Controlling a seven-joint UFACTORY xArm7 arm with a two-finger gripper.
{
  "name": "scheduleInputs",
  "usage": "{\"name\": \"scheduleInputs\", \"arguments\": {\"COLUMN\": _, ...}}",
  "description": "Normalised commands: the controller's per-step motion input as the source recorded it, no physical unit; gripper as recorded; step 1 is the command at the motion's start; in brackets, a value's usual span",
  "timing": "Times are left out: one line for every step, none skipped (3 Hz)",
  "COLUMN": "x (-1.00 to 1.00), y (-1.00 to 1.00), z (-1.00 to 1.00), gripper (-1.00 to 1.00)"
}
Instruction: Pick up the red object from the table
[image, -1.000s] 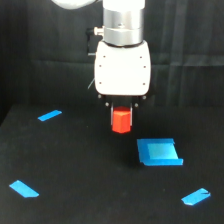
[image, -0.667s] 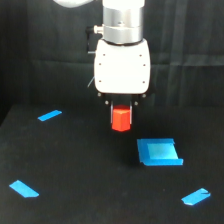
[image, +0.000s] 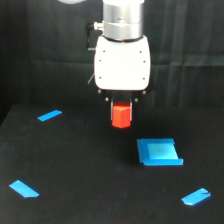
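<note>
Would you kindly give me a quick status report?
Gripper shut on red object. Block lifted off table. Blue square piece off to the side, not obstructing.

The hand (image: 121, 111) has lifted the red object (image: 121, 116) slightly higher.

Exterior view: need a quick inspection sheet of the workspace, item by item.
Surface: black matte table, three short blue tape strips on it.
Job's things: red object held under the gripper, apparently lifted off the table.
Clutter: flat blue square piece toward the exterior view's right of the red object, apart from it.
Grippers: white body; fingers mostly hidden, shut on the red object.
Cables: thin dark lead at the gripper body's left edge.
Surroundings: dark backdrop, nothing else seen.
</note>
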Motion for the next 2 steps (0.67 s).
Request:
{"name": "scheduleInputs", "arguments": {"x": 0.11, "y": -0.02, "z": 0.12, "gripper": -1.0}}
{"name": "scheduleInputs", "arguments": {"x": 0.02, "y": -0.01, "z": 0.05, "gripper": -0.96}}
